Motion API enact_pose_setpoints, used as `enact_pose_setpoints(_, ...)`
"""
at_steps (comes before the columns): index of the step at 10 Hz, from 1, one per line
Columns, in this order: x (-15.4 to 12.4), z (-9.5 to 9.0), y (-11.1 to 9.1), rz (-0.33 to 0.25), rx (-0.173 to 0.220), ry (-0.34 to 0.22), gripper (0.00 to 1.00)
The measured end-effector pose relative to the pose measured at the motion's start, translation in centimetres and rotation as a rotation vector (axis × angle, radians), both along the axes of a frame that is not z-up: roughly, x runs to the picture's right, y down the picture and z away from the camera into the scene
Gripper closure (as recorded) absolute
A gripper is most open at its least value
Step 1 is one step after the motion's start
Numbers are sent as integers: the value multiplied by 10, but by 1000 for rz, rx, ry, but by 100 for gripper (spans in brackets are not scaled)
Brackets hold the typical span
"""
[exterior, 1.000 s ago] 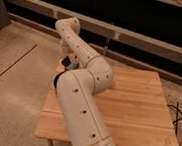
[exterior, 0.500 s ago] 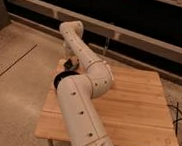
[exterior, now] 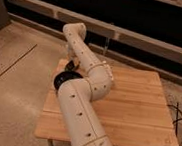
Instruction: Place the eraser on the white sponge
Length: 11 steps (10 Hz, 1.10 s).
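The robot's white arm (exterior: 82, 111) is filling the near part of the wooden table (exterior: 134, 113), bending at an elbow and reaching back toward the table's far left corner. Just left of that elbow, a dark round object (exterior: 63, 79) is sitting at the table's left edge. Beyond it, the gripper (exterior: 71, 65) is hanging low over the far left corner, probably positioned to work there. Whether its fingers are apart or together, I cannot tell. The arm is hiding that corner, so neither eraser nor white sponge is showing.

End effector (exterior: 70, 65) at table's (exterior: 129, 113) far-left corner; right side open
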<state>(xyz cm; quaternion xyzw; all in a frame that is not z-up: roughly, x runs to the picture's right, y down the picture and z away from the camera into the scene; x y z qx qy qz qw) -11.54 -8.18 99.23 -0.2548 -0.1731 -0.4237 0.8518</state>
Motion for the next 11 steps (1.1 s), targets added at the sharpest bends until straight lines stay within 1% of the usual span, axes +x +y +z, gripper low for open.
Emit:
enact_pose_setpoints(1, -1, -1, -1, -3, 1, -3, 31)
enact_pose_setpoints(2, -4, -1, -2, -8, 4, -7, 25)
enact_pose_setpoints(7, -18, -3, 0, -43, 4, -31, 25)
enact_pose_setpoints(10, -17, -3, 5, -40, -13, -40, 25)
enact_pose_setpoints(11, -16, -5, 7, -32, -26, -37, 25)
